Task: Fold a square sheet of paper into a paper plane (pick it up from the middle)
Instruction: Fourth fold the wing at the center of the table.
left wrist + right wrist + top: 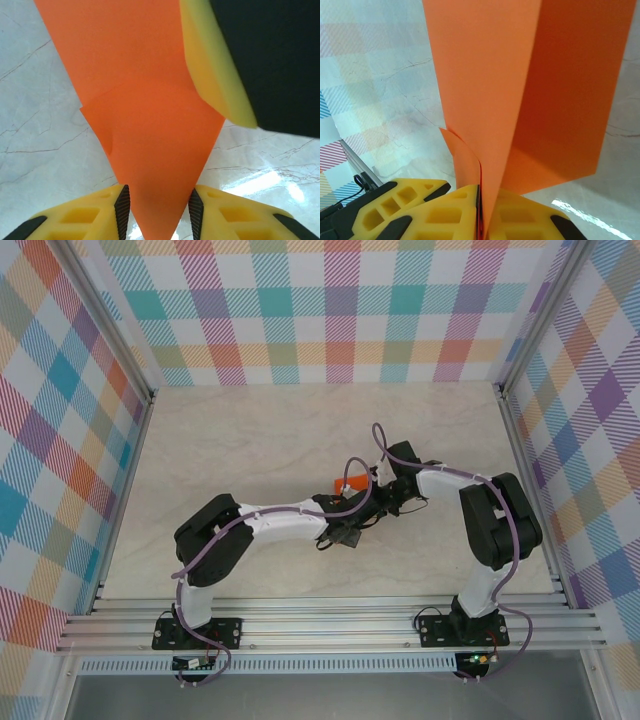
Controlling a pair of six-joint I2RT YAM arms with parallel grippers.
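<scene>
We start at the right gripper (480,194). Its yellow fingers (445,210) are pressed together, and the folded edge of the orange paper (520,85) is pinched in the seam between them. From that grip the paper spreads away from the fingertips as two broad panels meeting along a crease, one lit and the other in shadow. A small curled flap (462,155) peels off just beside the fingertips. The marbled table (395,85) lies beyond the hand, behind the paper.

The left gripper (158,210) stands partly open. The pointed tip of the paper runs into the gap between its fingers, and the tip's slanting edges lie right against the black pads (123,207) on either side. We cannot tell whether the pads press on it. Ahead of these fingers the paper widens, with a folded flap layered over it. One finger (215,65) of the right gripper covers the paper's far corner, up and to the right of the left hand.

From above, a sliver of the paper (345,483) shows where the two wrists meet, over the middle of the table, with plaid walls (340,310) standing around.
</scene>
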